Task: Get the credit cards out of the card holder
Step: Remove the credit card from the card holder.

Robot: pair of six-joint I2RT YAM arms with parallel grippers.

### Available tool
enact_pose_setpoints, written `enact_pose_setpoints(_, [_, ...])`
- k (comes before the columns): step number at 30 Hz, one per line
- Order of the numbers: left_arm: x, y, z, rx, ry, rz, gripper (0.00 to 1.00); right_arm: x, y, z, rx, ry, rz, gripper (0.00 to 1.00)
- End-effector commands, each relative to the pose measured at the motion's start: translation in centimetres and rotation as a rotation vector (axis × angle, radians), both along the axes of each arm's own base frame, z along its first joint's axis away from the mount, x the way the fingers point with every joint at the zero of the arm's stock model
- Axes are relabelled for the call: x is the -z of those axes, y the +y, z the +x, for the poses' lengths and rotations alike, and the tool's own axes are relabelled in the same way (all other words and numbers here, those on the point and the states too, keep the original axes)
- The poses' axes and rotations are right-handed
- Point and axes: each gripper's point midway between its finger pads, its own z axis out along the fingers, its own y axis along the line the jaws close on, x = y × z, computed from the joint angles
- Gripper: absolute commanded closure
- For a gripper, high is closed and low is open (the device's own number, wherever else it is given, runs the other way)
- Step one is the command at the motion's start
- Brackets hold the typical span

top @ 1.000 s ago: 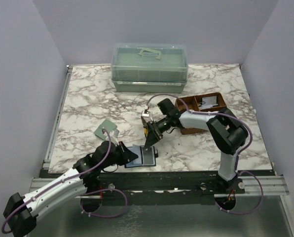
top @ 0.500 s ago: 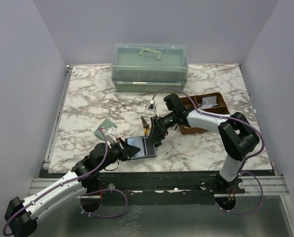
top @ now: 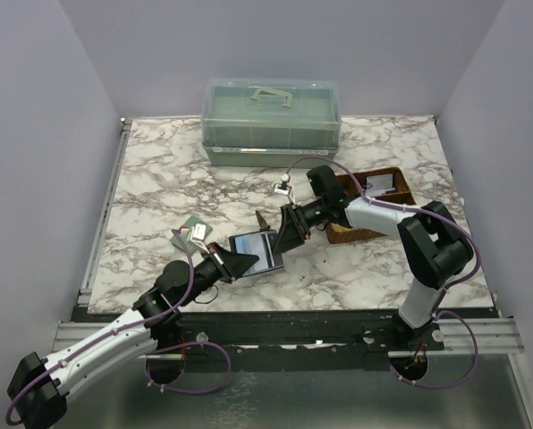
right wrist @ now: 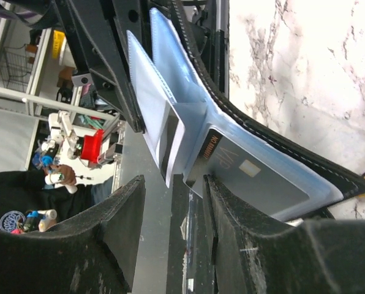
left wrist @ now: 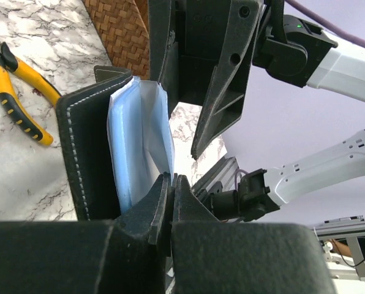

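1. Black card holder (top: 253, 250): open, stood up on edge off the marble table (top: 159, 179), blue-grey lining showing. On the left arm's side of the woven tray (top: 374, 213), slightly nearer the arm bases. One second ago lying flat, further from that tray at the near table edge; since raised and carried closer to it.
2. Grey credit card (right wrist: 244, 174): behind clear plastic inside the holder, chip visible, not drawn out. Count of cards cannot be told.
3. Left gripper (left wrist: 172, 180): clenched on the lower edge of the holder's pale-blue sleeve (left wrist: 136, 141), on the side away from the tray. Reached further toward the tray than in the earlier frames.
4. Right gripper (right wrist: 173, 184): released, fingers apart, one on each side of a loose sleeve edge, contact not discernible. Between holder and tray. Earlier angled down over the flat holder; now level with it and nearer the tray.
5. Yellow-handled pliers (left wrist: 20, 98): on the marble just beside the holder.
6. Sage-green wallet (top: 193, 234): flat, on the holder's side away from the tray; same place as before.
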Motion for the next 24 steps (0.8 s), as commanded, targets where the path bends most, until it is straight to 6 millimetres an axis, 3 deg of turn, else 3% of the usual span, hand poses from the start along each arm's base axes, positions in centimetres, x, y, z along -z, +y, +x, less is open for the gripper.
enact_pose_setpoints(1, [-2.1, -0.2, 0.4, -0.010, -0.069, -0.077, 1.00, -1.4, -0.1, -1.0, -0.069, 0.022, 0.082, 0.52])
enact_pose_setpoints(7, [-2.1, -0.6, 0.8, -0.009, -0.072, -0.080, 1.00, -2.8, -0.7, -1.9, -0.111, 0.041, 0.130, 0.53])
enact_pose_setpoints(17, [-2.9, -1.7, 0.5, 0.043, -0.085, -0.106, 1.00, -1.8, 0.0, -0.9, -0.053, 0.064, 0.076, 0.52])
enact_pose_setpoints(24, [-3.0, -2.6, 0.8, 0.059, -0.079, -0.105, 1.00, -2.2, 0.3, -0.5, -0.036, 0.079, 0.067, 0.55])
